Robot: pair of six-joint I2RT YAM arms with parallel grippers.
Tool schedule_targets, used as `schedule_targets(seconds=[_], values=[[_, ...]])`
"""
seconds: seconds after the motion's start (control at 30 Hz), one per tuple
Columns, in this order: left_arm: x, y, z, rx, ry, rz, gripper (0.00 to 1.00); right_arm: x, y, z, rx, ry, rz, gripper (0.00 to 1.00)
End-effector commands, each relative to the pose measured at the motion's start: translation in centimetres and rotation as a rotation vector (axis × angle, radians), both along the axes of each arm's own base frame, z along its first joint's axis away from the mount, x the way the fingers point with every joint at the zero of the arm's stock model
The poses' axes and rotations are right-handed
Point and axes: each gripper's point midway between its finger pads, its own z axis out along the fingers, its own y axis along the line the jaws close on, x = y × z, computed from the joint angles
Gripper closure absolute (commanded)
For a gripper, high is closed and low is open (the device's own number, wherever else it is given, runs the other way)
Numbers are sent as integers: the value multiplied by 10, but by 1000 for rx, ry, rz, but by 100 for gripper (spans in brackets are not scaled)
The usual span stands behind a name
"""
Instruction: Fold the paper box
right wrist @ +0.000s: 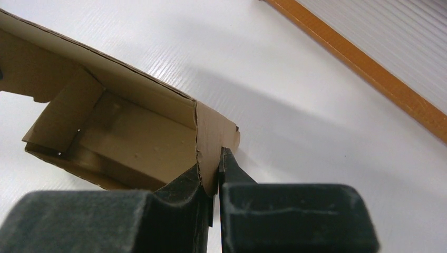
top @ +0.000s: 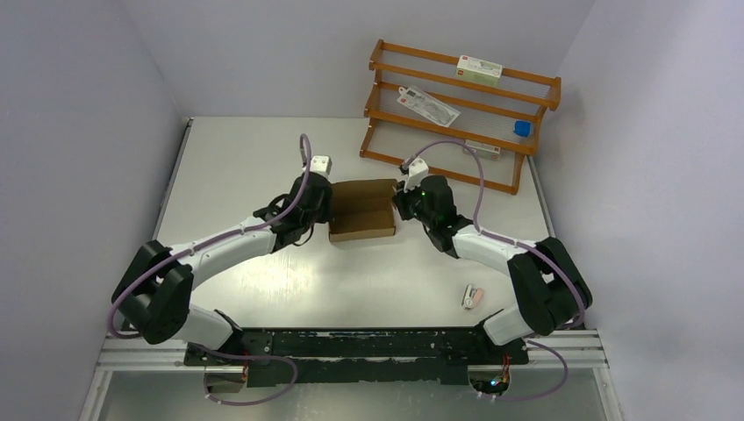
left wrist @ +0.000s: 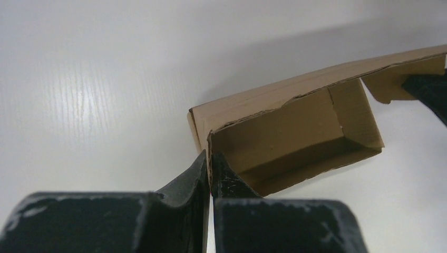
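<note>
The paper box (top: pixel 361 210) is plain brown cardboard, partly folded into an open tray, in the middle of the table. My left gripper (top: pixel 323 209) is shut on its left end wall; in the left wrist view the fingertips (left wrist: pixel 211 168) pinch the wall's edge of the box (left wrist: pixel 295 132). My right gripper (top: pixel 402 203) is shut on the right end flap; in the right wrist view its jaws (right wrist: pixel 215 171) clamp the flap of the box (right wrist: pixel 132 137). The box's inside faces both wrist cameras.
A wooden rack (top: pixel 456 110) with white packets and a blue item stands at the back right; its rail shows in the right wrist view (right wrist: pixel 369 68). A small white-pink object (top: pixel 472 296) lies on the table at the front right.
</note>
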Motion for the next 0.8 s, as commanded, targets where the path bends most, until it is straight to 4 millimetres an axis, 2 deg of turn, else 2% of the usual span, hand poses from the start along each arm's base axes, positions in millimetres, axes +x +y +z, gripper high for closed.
schedule_targets(seconds=[0.0, 0.4, 0.63, 0.77], values=[[7, -35, 15, -159, -11, -49, 93, -4, 8, 11, 51, 10, -83, 92], [3, -42, 6, -198, 14, -66, 93, -13, 26, 13, 123, 89, -191, 91], [-5, -37, -7, -189, 27, -74, 93, -17, 26, 10, 178, 131, -275, 91], [-8, -28, -13, -151, 30, -63, 93, -20, 28, 7, 182, 144, -293, 90]])
